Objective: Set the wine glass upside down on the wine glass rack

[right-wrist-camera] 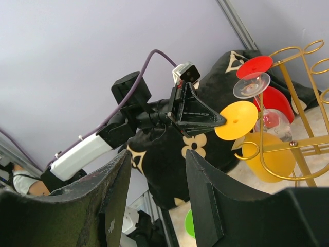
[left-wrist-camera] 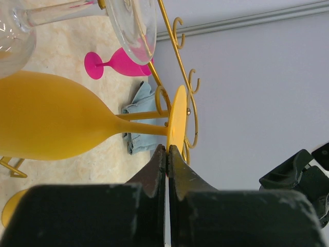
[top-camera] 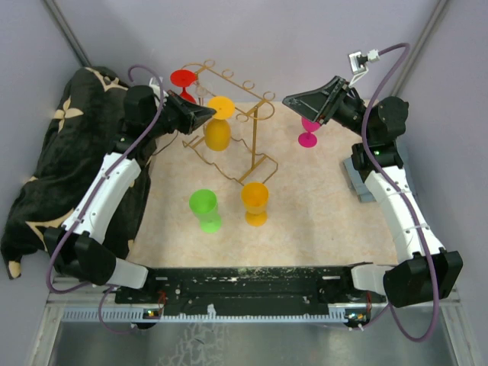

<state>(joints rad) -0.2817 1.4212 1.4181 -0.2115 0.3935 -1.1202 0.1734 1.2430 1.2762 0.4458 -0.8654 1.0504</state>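
A yellow wine glass (top-camera: 217,135) hangs upside down at the gold wire wine glass rack (top-camera: 252,145), its round foot (right-wrist-camera: 236,120) above the top loops and its bowl (left-wrist-camera: 51,123) below. My left gripper (top-camera: 212,113) is shut, its tips (left-wrist-camera: 168,149) pinching the edge of that foot. The stem passes beside a gold loop of the rack (left-wrist-camera: 177,62). A clear glass (left-wrist-camera: 131,20) and a red glass (top-camera: 184,78) also hang on the rack. My right gripper (top-camera: 288,99) hovers open and empty at the right, its fingers (right-wrist-camera: 158,157) pointing across at the rack (right-wrist-camera: 298,144).
A pink glass (top-camera: 309,137) stands under the right gripper. A green glass (top-camera: 204,210) and an orange glass (top-camera: 255,202) stand in front of the rack. A black patterned cloth (top-camera: 46,175) lies heaped at the left; a blue-grey cloth (top-camera: 358,179) is by the right arm.
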